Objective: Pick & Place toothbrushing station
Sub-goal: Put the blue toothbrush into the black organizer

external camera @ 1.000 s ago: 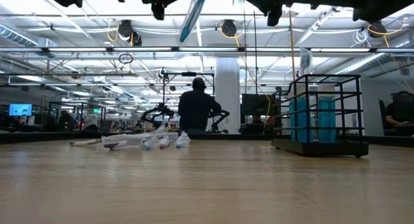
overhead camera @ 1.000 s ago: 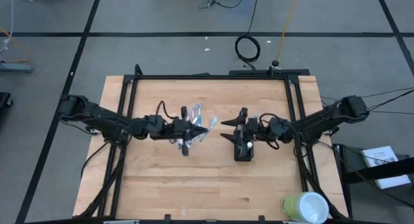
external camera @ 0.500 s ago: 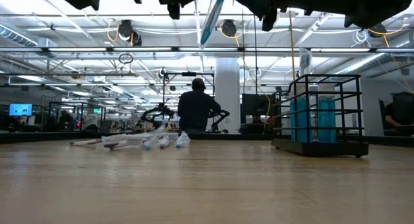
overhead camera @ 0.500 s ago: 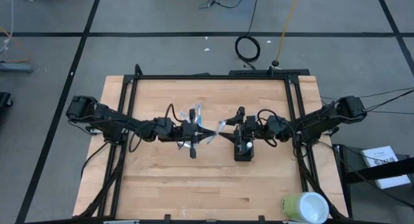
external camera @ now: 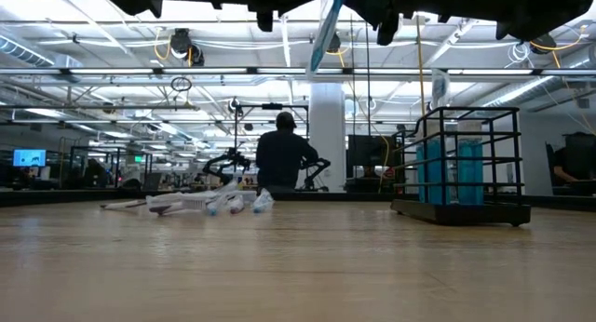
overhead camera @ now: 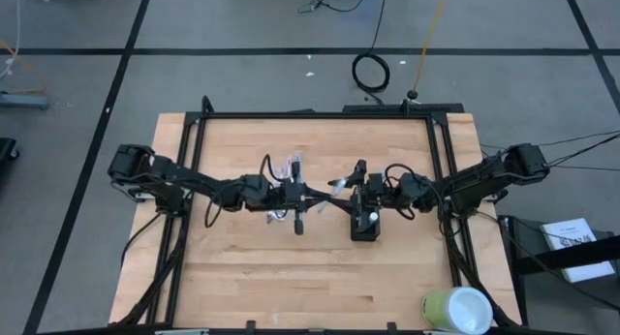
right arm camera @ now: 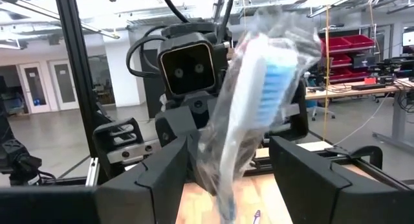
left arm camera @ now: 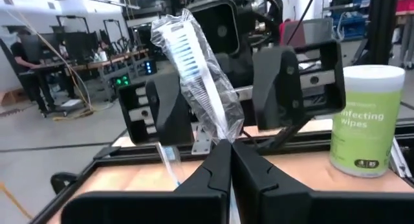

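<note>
We have the left gripper over the middle of the pale wooden desk, its jaws pinched shut on a slim blue-and-white toothbrush in a clear crinkly wrapper, which it holds up by the middle so the bristled head points towards the other arm. The right gripper faces it from just beside, jaws spread wide, and in the right wrist view the wrapped toothbrush already sits between them without being clamped. We read this as a hand-over in mid-air.

The small black wire-mesh holder stands on the desk directly under the right arm, with blue items already upright inside it. The rest of the set, more wrapped toothbrushes and small tubes, lies in a loose heap on the desk beneath the left arm. A yellow-green and white cylinder of wipes stands at the desk's near right corner, well apart.

What worries us is the wrapper: it is slick and loose, so the right jaws may close on film rather than handle, and the toothbrush could slide or swing when the left lets go. Releasing too early would drop it onto the desk; closing off-centre would tilt it and make the holder's narrow compartment hard to hit. The two grippers are also close enough to knock together.
</note>
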Available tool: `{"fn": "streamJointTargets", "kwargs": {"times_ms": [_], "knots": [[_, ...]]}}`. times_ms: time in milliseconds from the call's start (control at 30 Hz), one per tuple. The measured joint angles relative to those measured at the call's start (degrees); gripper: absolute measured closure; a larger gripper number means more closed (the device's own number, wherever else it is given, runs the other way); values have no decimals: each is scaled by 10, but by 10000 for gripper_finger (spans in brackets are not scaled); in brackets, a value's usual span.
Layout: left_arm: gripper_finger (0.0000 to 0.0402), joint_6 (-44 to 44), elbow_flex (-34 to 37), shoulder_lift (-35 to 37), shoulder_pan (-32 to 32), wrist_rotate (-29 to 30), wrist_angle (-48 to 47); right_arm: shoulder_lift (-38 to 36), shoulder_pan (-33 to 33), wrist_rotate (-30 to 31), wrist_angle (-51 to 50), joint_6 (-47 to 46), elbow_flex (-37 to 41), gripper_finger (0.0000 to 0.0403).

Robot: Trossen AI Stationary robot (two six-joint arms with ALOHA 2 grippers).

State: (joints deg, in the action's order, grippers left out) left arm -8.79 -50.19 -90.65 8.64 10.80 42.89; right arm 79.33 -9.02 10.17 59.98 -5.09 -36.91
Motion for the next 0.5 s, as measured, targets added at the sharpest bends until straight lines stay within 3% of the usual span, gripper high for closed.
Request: {"fn": "streamJointTargets", "kwargs": {"times_ms": [200, 500], "knots": [[397, -5, 0, 5, 0, 15, -11, 0, 0, 0, -2, 15, 0, 217], [394, -5, 0, 5, 0, 15, -13, 0, 1, -28, -2, 29, 0, 312]]}}
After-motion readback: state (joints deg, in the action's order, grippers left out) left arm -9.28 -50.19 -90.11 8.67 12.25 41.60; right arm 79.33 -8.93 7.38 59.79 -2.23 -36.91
